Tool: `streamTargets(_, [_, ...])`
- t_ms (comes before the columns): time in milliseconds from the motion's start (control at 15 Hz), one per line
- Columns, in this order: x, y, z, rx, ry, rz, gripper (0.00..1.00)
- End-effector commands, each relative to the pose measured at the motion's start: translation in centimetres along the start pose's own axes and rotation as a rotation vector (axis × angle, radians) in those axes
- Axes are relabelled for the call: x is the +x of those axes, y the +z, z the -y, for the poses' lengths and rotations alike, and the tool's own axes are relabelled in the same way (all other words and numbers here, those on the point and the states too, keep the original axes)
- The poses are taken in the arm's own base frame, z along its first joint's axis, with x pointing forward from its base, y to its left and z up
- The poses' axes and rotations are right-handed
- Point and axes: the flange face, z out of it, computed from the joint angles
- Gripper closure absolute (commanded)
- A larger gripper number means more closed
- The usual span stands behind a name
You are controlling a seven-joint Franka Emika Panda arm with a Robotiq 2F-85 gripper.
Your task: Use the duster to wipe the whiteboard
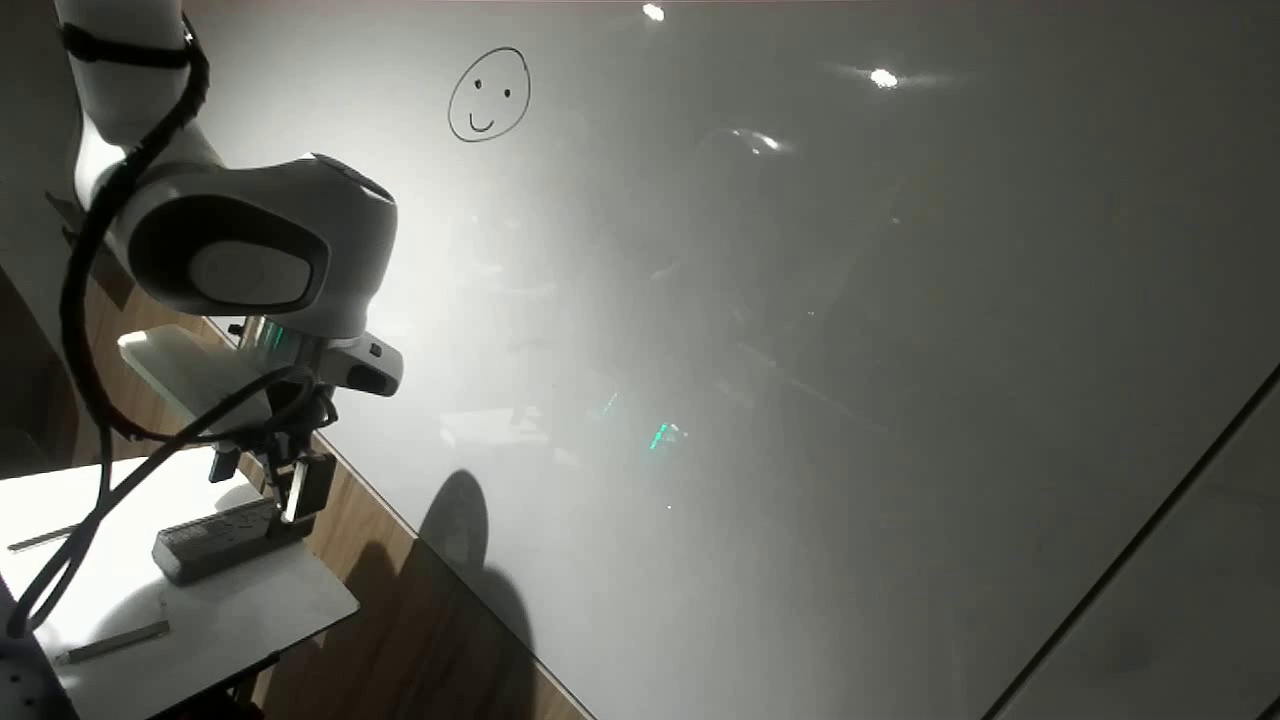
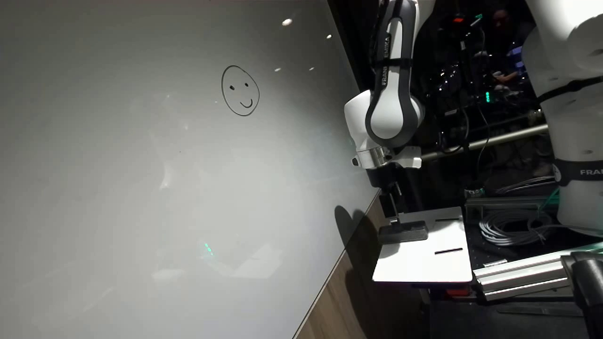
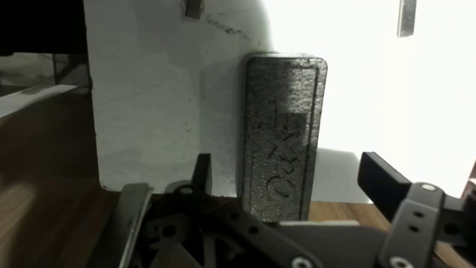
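Observation:
The duster, a dark grey oblong block, lies flat on the small white tabletop in both exterior views (image 1: 215,540) (image 2: 404,232) and the wrist view (image 3: 282,141). Its near end in the wrist view reaches past the tabletop edge. My gripper (image 3: 285,160) is open, with one finger on each side of the duster and a visible gap on both sides. It also shows pointing down at the duster's wall-side end in both exterior views (image 1: 268,482) (image 2: 393,214). The whiteboard (image 1: 800,400) (image 2: 141,188) carries a drawn smiley face (image 1: 490,95) (image 2: 240,90).
The small white tabletop (image 1: 270,620) (image 2: 410,266) stands beside a wooden wall strip (image 1: 420,620) below the whiteboard. Thin dark strips (image 1: 115,642) (image 2: 448,251) lie on it. Cables (image 1: 75,330) hang along my arm. Another white arm (image 2: 579,141) and aluminium profiles (image 2: 523,275) stand beyond.

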Motion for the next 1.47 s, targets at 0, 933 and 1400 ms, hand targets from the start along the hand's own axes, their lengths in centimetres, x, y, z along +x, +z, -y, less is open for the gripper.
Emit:
streamTargets(0, [0.0,1.5,0.0,-0.022,-0.005,-0.012,0.00])
streamTargets(933, [0.4,2.3,0.8,-0.060,-0.030,-0.037,0.71])
streamTargets(1400, [2.4,-3.6,1.2,-0.065,-0.028,-0.130,0.71])
